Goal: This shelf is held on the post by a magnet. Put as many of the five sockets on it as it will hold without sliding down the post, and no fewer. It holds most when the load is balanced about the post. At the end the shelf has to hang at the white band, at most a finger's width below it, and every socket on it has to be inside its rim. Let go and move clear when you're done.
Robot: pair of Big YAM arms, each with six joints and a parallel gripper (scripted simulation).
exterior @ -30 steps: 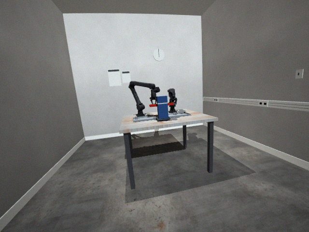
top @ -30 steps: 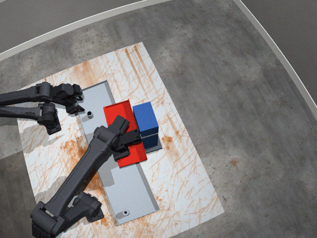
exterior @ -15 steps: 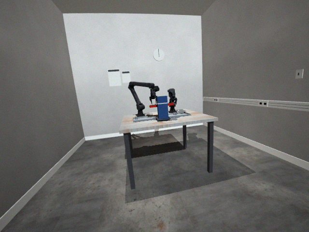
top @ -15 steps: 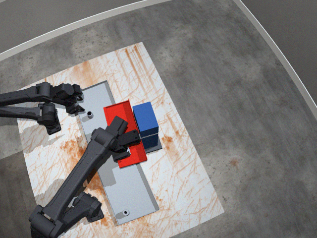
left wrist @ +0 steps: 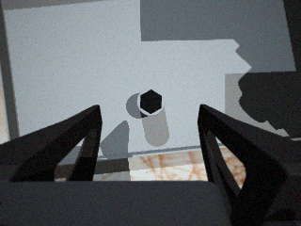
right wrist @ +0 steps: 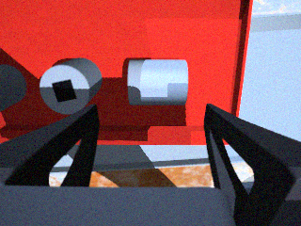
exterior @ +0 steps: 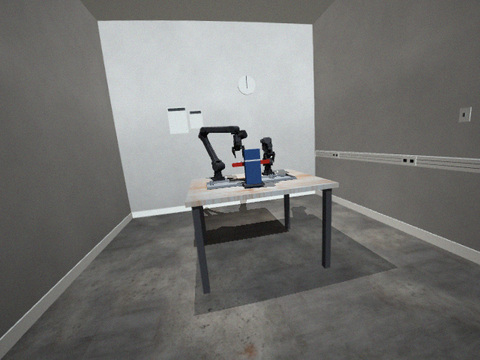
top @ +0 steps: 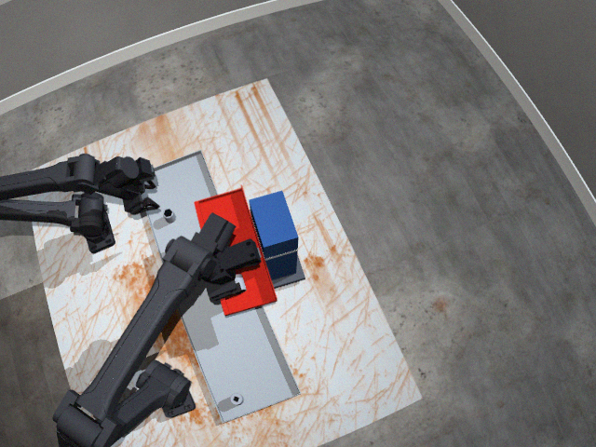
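Loading in hand: right claw apart above a toppled socket on the red shelf, inward of the desk's post-side edge. Left claw, apart too, wants centring over the hex socket.

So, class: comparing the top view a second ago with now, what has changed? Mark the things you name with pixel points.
The right gripper (top: 240, 271) (exterior: 238, 154) (right wrist: 150, 113) has shifted slightly away from the blue post (top: 274, 219) (exterior: 253, 172), uncovering a pale socket (top: 240, 282) (right wrist: 162, 81) on the shelf (top: 216, 204) (exterior: 237, 164) (right wrist: 188, 28). The left gripper (top: 155, 195) (exterior: 270, 157) (left wrist: 150, 113) and post look unchanged.
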